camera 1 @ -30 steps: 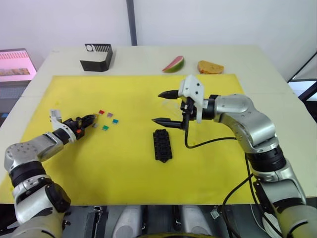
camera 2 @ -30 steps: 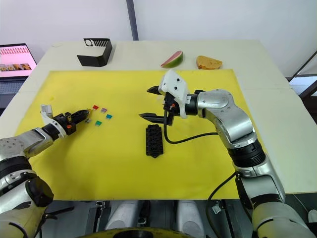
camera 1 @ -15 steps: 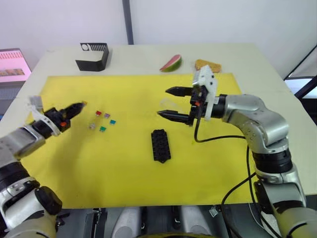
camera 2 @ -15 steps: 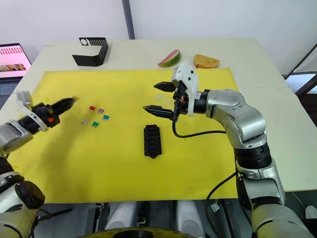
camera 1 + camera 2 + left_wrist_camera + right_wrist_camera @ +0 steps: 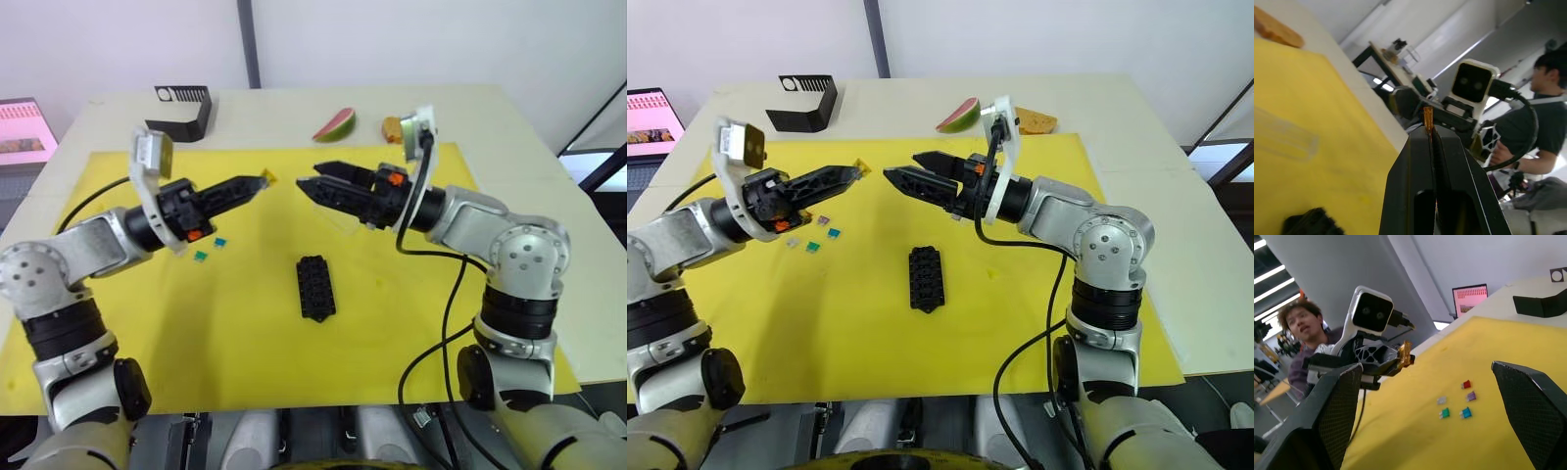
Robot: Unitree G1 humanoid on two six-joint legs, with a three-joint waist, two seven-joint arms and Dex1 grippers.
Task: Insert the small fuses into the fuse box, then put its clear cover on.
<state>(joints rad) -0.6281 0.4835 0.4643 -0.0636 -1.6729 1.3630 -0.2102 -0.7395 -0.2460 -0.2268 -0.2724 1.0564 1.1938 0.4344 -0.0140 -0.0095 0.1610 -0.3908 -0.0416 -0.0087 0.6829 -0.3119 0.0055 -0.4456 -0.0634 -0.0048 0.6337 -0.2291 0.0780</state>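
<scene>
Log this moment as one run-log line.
left gripper: shut on tiny amber plastic fuse, raised | right gripper: open, facing it | black slotted fuse box: on yellow mat | clear cover: on mat

Clear cover [image 5: 1283,139] cut by pic edge; fuse box [image 5: 1312,227] too.

No text, label, brand or number can be read; lines on the pink-lit laptop screen [image 5: 649,119] at nine o'clock are illegible.

Left gripper [image 5: 263,180] lifted off the mat with amber fuse [image 5: 267,178], swung toward 3 o'clock, right gripper [image 5: 308,186] turned to face it, tips near.
</scene>
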